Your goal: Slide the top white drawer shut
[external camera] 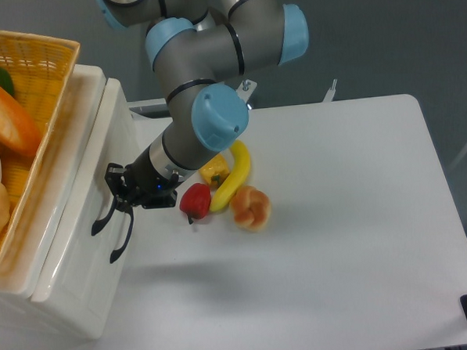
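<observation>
The top white drawer (81, 253) sits pushed into its white cabinet (88, 96) at the left, its glossy front facing right with the black arched handle (111, 224) on it. My gripper (118, 190) presses against the drawer front just above the handle. Its fingers look close together with nothing held between them. The grey and blue arm (207, 121) reaches down from the top centre toward the drawer.
A yellow wicker basket (27, 115) with bread and vegetables rests on top of the cabinet. On the white table (339, 240) just right of my gripper lie a red fruit (195, 200), a banana (233, 175), a yellow fruit (214, 170) and a bread roll (252, 208).
</observation>
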### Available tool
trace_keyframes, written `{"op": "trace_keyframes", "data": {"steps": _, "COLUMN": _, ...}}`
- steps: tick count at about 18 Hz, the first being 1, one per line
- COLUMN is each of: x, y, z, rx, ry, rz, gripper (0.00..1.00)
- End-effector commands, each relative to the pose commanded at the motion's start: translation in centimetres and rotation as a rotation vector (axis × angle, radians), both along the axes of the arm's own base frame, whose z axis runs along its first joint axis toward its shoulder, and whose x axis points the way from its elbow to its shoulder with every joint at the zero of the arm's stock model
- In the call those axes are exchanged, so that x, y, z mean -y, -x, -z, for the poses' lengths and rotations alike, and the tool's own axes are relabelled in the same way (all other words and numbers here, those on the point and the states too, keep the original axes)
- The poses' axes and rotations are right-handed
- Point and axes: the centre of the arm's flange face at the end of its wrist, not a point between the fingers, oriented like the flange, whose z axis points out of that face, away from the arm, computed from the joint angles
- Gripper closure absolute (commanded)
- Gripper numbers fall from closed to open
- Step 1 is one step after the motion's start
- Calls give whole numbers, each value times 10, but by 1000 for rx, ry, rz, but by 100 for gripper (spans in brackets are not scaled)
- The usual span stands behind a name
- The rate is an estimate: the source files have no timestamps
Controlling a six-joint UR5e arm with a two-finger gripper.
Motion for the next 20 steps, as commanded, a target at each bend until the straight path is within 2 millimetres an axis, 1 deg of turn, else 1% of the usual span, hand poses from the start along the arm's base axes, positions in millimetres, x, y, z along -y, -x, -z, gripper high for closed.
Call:
{"op": "trace_keyframes", "data": {"steps": 1, "x": 5, "y": 11, "z": 0, "rx": -21, "ry": -2, "rz": -6, "gripper": 81}}
{"op": "trace_keyframes", "data": {"steps": 2, "x": 10, "y": 22, "z": -2, "rx": -52, "ry": -6, "rz": -13, "gripper": 73}}
{"op": "trace_keyframes", "data": {"steps": 3, "x": 15, "y": 33, "z": -3, "rx": -79, "ry": -4, "rz": -23, "gripper": 69}}
{"op": "trace_keyframes", "data": {"steps": 4, "x": 20, "y": 45, "z": -6, "rx": -114, "ry": -3, "rz": -38, "gripper": 60}}
{"op": "trace_keyframes", "data": {"steps": 5, "x": 23, "y": 56, "z": -10, "rx": -158, "ry": 1, "rz": -46, "gripper": 48}}
{"op": "trace_keyframes", "data": {"steps": 6, "x": 27, "y": 65, "z": -11, "rx": -206, "ry": 26, "rz": -49, "gripper": 31}}
{"op": "trace_keyframes", "data": {"steps": 7, "x": 31, "y": 72, "z": -12, "rx": -261, "ry": 62, "rz": -44, "gripper": 0}}
{"op": "trace_keyframes", "data": {"steps": 10, "x": 45, "y": 89, "z": -12, "rx": -371, "ry": 153, "rz": -42, "gripper": 0}}
{"op": "trace_keyframes", "data": {"steps": 12, "x": 60, "y": 112, "z": -16, "rx": -400, "ry": 139, "rz": -29, "gripper": 0}}
{"op": "trace_keyframes", "data": {"steps": 16, "x": 99, "y": 166, "z": -12, "rx": -473, "ry": 107, "rz": 42, "gripper": 0}}
{"op": "trace_keyframes", "data": {"steps": 18, "x": 121, "y": 195, "z": -4, "rx": -519, "ry": 116, "rz": 73, "gripper": 0}}
{"op": "trace_keyframes", "data": {"steps": 20, "x": 138, "y": 223, "z": 8, "rx": -562, "ry": 98, "rz": 95, "gripper": 0}}
